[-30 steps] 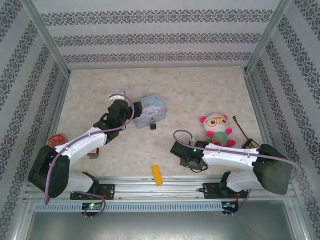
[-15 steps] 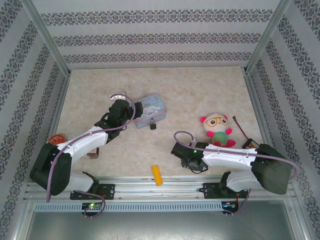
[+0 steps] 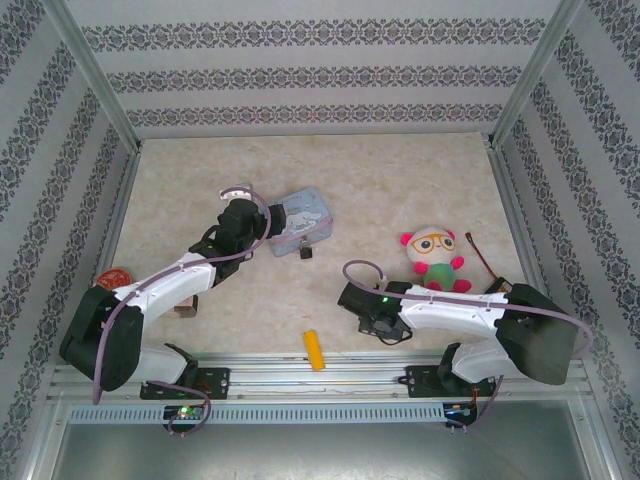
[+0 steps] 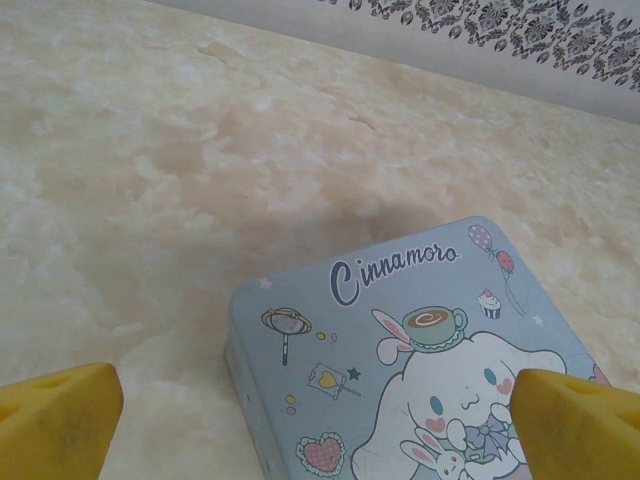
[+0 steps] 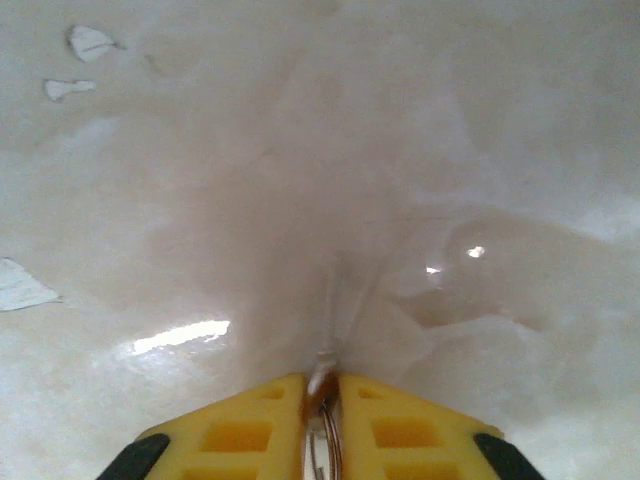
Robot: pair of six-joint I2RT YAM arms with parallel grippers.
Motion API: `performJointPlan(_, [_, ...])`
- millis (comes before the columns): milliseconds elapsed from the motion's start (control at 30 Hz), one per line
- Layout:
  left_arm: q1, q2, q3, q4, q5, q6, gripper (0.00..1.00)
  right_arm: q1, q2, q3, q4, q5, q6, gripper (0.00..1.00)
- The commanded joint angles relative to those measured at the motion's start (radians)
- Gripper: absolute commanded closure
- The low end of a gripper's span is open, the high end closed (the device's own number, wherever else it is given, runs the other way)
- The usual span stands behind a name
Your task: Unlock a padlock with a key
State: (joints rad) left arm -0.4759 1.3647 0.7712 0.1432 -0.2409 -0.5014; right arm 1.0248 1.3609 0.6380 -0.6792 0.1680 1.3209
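Key (image 5: pixel 322 382), thin silvery metal, glossy marbled table (image 5: pixel 200 150)

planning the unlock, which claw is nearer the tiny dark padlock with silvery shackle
Left: left claw is just left of the padlock, over the pale blue tin; right claw lies farther, to its near right.

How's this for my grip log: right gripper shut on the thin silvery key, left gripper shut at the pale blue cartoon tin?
No: the left gripper is open at the pale blue cartoon tin, as the left wrist view shows. The right gripper is shut on the thin silvery key.
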Motion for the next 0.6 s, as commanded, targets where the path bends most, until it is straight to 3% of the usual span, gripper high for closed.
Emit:
performJointPlan(0, [0.008, 0.003, 0.023, 0.012, -0.010, 0.001, 0.01, 0.002, 0.022, 0.027, -0.010, 0.001, -0.030, 0.86])
performJointPlan(300, [0.007, -0.005, 0.025, 0.006, -0.023, 0.004, 0.01, 0.001, 0.021, 0.069, -0.041, 0.038, -0.105, 0.98])
performJointPlan(567, [0.035, -0.029, 0.028, 0.008, 0.009, 0.071, 0.01, -0.007, -0.051, 0.125, 0.056, 0.071, -0.369, 1.00])
